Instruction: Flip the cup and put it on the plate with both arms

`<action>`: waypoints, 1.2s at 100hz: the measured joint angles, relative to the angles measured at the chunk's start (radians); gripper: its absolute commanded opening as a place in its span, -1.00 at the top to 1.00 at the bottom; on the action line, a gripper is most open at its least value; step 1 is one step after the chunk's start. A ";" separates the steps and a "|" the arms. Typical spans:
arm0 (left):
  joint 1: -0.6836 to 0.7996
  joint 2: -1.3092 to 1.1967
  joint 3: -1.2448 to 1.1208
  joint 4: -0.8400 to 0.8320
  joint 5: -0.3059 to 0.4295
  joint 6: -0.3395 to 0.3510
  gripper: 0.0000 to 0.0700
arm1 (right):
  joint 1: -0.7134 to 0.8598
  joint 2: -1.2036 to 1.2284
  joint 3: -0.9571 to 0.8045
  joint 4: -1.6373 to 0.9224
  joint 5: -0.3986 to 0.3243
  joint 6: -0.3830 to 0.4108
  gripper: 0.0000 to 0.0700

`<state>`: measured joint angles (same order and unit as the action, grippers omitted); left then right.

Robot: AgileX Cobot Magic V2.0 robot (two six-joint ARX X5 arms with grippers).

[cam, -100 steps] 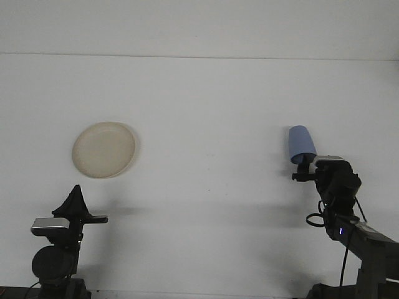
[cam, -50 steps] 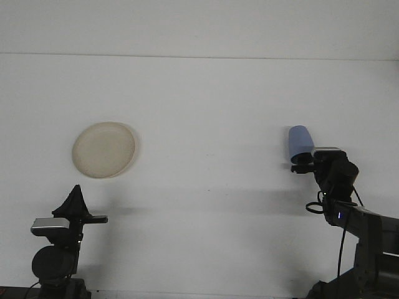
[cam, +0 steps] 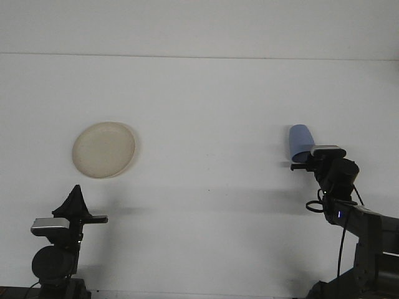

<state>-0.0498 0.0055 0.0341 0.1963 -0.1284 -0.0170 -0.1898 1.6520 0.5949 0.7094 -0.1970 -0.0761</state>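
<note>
Blue cup (cam: 300, 142) unlabelled, pinched by right gripper (cam: 303, 163) fingers; left gripper (cam: 75, 198) fingers together.

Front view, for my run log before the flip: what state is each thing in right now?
Blue cup: lying on its side, closed base away from the robot, with the right gripper at its rim.
Plate: flat on the table, nothing on it, far from the cup.
Left gripper: parked low at the near edge, holding nothing.
</note>
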 measured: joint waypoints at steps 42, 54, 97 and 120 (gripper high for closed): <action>0.000 0.000 0.000 0.000 0.000 0.000 0.97 | 0.085 -0.322 0.000 -0.288 0.098 0.007 1.00; 0.000 0.000 0.000 0.000 0.000 0.000 0.97 | 0.129 -0.484 0.000 -0.451 0.121 0.044 1.00; 0.000 0.000 0.000 0.000 0.000 0.000 0.97 | 0.367 -0.804 0.268 -1.258 0.121 0.166 1.00; 0.000 0.000 0.000 0.000 0.000 0.000 0.97 | 0.503 -0.681 0.538 -1.587 0.121 0.248 1.00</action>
<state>-0.0498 0.0055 0.0341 0.1963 -0.1284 -0.0170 0.3130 0.9714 1.1332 -0.8772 -0.0757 0.1719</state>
